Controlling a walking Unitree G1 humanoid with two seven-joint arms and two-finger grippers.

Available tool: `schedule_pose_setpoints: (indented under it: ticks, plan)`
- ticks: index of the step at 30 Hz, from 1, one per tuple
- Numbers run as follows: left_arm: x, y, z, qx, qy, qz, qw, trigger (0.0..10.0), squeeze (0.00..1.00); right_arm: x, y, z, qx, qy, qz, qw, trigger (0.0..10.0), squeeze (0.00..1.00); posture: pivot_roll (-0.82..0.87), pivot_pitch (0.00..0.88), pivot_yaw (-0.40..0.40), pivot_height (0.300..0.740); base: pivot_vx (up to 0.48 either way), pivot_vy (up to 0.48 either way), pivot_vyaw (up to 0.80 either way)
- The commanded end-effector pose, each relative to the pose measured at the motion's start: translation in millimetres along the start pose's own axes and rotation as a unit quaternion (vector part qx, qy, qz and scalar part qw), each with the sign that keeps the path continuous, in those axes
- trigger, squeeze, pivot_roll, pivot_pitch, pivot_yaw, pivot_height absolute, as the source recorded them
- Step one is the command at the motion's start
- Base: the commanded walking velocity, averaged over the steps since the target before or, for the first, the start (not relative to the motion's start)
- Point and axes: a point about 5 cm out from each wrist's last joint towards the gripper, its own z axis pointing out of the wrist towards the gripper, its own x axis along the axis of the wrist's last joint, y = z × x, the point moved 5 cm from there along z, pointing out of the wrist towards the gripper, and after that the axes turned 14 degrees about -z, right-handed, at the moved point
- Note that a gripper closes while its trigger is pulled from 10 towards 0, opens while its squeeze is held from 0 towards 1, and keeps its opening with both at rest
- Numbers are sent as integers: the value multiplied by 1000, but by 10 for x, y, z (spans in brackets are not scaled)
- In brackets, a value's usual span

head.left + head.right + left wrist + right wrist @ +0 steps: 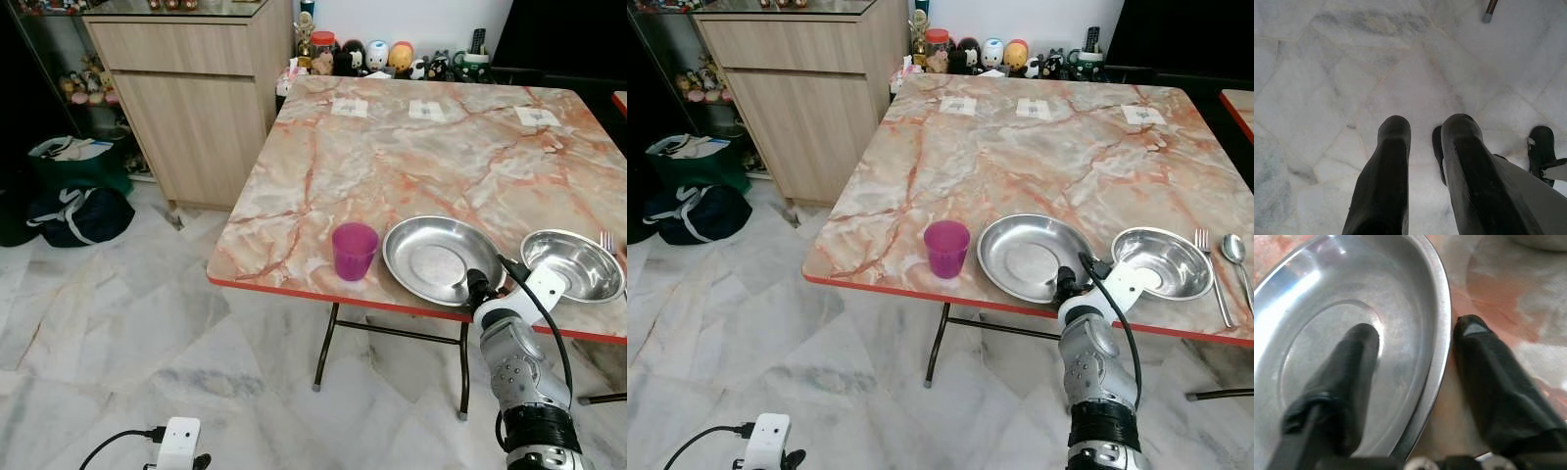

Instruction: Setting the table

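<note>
A round steel plate lies near the front edge of the marble table. A purple cup stands to its left and a steel bowl to its right. A fork and a spoon lie right of the bowl. My right gripper is at the plate's near right rim. In the right wrist view it is open and straddles the rim, with one finger inside the plate and the other on the tabletop. My left gripper hangs open over the floor.
Three paper cards lie at the table's far side, with figurines and jars behind them. A wooden cabinet stands to the left, with bags on the marble floor beside it. The table's red edge faces me.
</note>
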Motion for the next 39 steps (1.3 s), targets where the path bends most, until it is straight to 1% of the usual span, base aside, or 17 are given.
schedule_pose_setpoints:
  ticks: [1, 9, 14, 19, 22, 25, 29, 30, 31, 33, 35, 36, 37, 38, 39]
  plan:
    - [-53, -44, -16, 7, -6, -5, 1000, 10000, 0, -70, -11, 18, -2, -20, -10, 1000, 0, 0, 9, 63, -13, 740, 0, 0, 0]
    - [-61, -43, -17, 6, -7, -6, 1000, 10000, 0, -78, -19, 32, -2, -24, -20, 1000, 0, 0, 10, 64, -13, 740, 0, 0, 0]
    - [-65, -41, -17, 7, -8, -6, 1000, 10000, 0, -81, -76, 30, 4, -23, -17, 1000, 0, 0, 13, 62, -16, 740, 0, 0, 0]
    - [-68, -43, -17, 8, -9, -4, 1000, 10000, 0, -84, -100, 33, 7, -23, -17, 1000, 0, 0, 14, 59, -18, 740, 0, 0, 0]
    - [-66, -44, -17, 10, -8, -3, 1000, 10000, 0, -65, -112, 36, 7, -19, -21, 1000, 0, 0, 13, 58, -20, 740, 0, 0, 0]
    - [-69, -44, -16, 11, -9, 0, 1000, 10000, 0, -18, -114, 36, 7, -4, -18, 1000, 0, 0, 12, 56, -21, 740, 0, 0, 0]
    - [-71, -33, -15, 10, -9, 0, 1000, 10000, 0, 93, -131, 16, 4, 32, 0, 999, 0, 0, 12, 56, -22, 740, 0, 0, 0]
    - [-73, -24, -15, 9, -9, 2, 1000, 10000, 0, 182, -136, -8, 1, 62, -18, 998, 0, 0, 11, 55, -23, 740, 0, 0, 0]
    - [-73, -19, -15, 8, -8, 4, 1000, 10000, 0, 231, -143, -23, -1, 79, -28, 997, 0, 0, 11, 55, -23, 740, 0, 0, 0]
    - [-75, -7, -14, 6, -8, 12, 1000, 10000, 0, 345, -166, -68, -2, 118, -37, 992, 0, 0, 11, 56, -23, 740, 0, 0, 0]
    - [-76, -2, -14, 6, -8, 13, 1000, 10000, 0, 423, -178, -108, -2, 146, -25, 989, 0, 0, 10, 53, -22, 740, 0, 0, 0]
    - [-81, -2, -14, 8, -8, 14, 1000, 10000, 0, 518, -182, -162, -4, 182, -14, 983, 0, 0, 6, 46, -21, 740, 0, 0, 0]
    - [-84, -3, -15, 9, -8, 14, 1000, 10000, 0, 542, -184, -177, -4, 191, -12, 981, 0, 0, 6, 46, -21, 740, 0, 0, 0]
    - [-86, -4, -15, 10, -9, 15, 1000, 10000, 0, 589, -209, -209, 6, 208, 5, 978, 0, 0, 6, 40, -19, 740, 0, 0, 0]
    - [-86, -4, -15, 10, -9, 15, 1000, 10000, 0, 589, -209, -209, 6, 208, 5, 978, 0, 0, 6, 40, -19, 740, 0, 0, 0]
